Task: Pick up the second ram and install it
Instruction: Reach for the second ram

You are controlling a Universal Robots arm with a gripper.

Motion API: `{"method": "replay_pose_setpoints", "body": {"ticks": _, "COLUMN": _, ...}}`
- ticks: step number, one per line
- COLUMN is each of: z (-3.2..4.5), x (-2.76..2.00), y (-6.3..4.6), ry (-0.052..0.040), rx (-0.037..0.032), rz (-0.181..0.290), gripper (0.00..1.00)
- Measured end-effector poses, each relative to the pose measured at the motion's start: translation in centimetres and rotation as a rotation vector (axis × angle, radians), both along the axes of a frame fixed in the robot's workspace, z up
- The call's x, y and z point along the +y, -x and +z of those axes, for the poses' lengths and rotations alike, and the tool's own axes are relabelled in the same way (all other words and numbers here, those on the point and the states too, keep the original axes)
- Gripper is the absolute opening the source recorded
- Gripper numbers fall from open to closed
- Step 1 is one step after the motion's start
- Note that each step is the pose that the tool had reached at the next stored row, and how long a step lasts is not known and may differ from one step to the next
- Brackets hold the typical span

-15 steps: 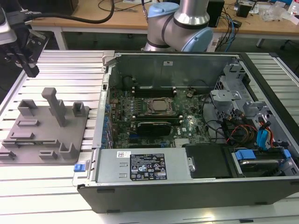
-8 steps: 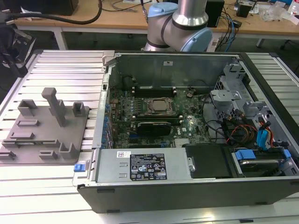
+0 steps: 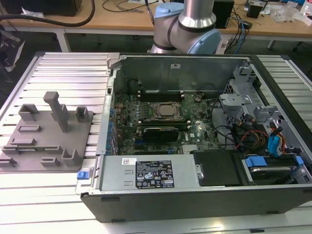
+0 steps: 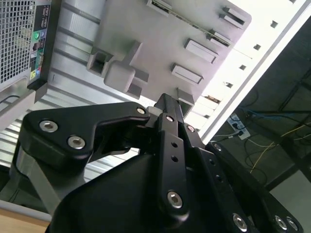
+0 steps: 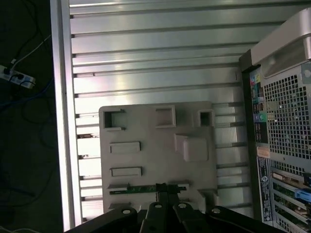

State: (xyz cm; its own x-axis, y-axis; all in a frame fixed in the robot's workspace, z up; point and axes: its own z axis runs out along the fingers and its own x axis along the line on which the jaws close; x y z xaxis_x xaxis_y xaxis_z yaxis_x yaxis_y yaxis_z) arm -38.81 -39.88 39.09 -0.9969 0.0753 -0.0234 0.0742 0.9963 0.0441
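Observation:
The second ram [image 5: 133, 190] is a thin greenish stick standing on edge in a slot of the grey holder block [image 5: 155, 155]. My gripper [image 5: 163, 188] hangs high above that slot in the first wrist view, fingers drawn together with nothing between them, and its tips overlap the ram's middle in the picture. In the second wrist view the gripper [image 4: 167, 103] points toward the holder block [image 4: 146, 34], and the ram [image 4: 189, 22] shows as a thin edge along it. In the exterior view the holder block [image 3: 44, 136] lies on the table at the exterior view's left.
An open computer case [image 3: 195, 197] stands on the slotted aluminium table [image 3: 68, 68], with the motherboard and processor socket [image 3: 165, 111] exposed. The arm's base [image 3: 187, 24] rises behind the case. The case's rear panel [image 5: 284, 126] lies beside the holder. Cables lie on the floor past the table edge [image 5: 60, 121].

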Motion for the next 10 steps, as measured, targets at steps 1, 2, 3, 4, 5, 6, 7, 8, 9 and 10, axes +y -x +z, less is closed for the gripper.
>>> {"method": "replay_pose_setpoints", "body": {"ticks": 1, "z": -0.03, "x": 0.00, "y": 0.3, "ry": 0.0001, "rx": 0.0000, "rz": 0.000, "gripper": 0.08}}
{"method": "replay_pose_setpoints", "body": {"ticks": 2, "z": -0.04, "x": 0.00, "y": 0.5, "ry": 0.0001, "rx": 0.0001, "rz": 0.000, "gripper": 0.08}}
{"method": "replay_pose_setpoints", "body": {"ticks": 3, "z": -0.06, "x": 0.00, "y": 0.6, "ry": 0.0000, "rx": -0.0001, "rz": 0.000, "gripper": 0.08}}
{"method": "replay_pose_setpoints", "body": {"ticks": 4, "z": -0.13, "x": 0.00, "y": 0.8, "ry": 0.0000, "rx": -0.0001, "rz": 0.000, "gripper": 0.08}}
{"method": "replay_pose_setpoints", "body": {"ticks": 5, "z": -0.32, "x": -0.01, "y": 1.0, "ry": 0.0000, "rx": 0.0000, "rz": 0.000, "gripper": 0.08}}
{"method": "replay_pose_setpoints", "body": {"ticks": 6, "z": -0.65, "x": -0.05, "y": 1.0, "ry": 0.0000, "rx": 0.0000, "rz": 0.000, "gripper": 0.08}}
{"method": "replay_pose_setpoints", "body": {"ticks": 7, "z": -0.90, "x": -0.11, "y": 1.1, "ry": 0.0000, "rx": 0.0002, "rz": 0.000, "gripper": 0.08}}
{"method": "replay_pose_setpoints", "body": {"ticks": 8, "z": -1.11, "x": -0.20, "y": 1.1, "ry": 0.0000, "rx": 0.0003, "rz": 0.000, "gripper": 0.08}}
{"method": "replay_pose_setpoints", "body": {"ticks": 9, "z": -1.25, "x": -0.26, "y": 1.1, "ry": 0.0000, "rx": 0.0006, "rz": 0.000, "gripper": 0.08}}
{"method": "replay_pose_setpoints", "body": {"ticks": 10, "z": -1.53, "x": -0.43, "y": 1.1, "ry": 0.0000, "rx": 0.0013, "rz": 0.000, "gripper": 0.08}}
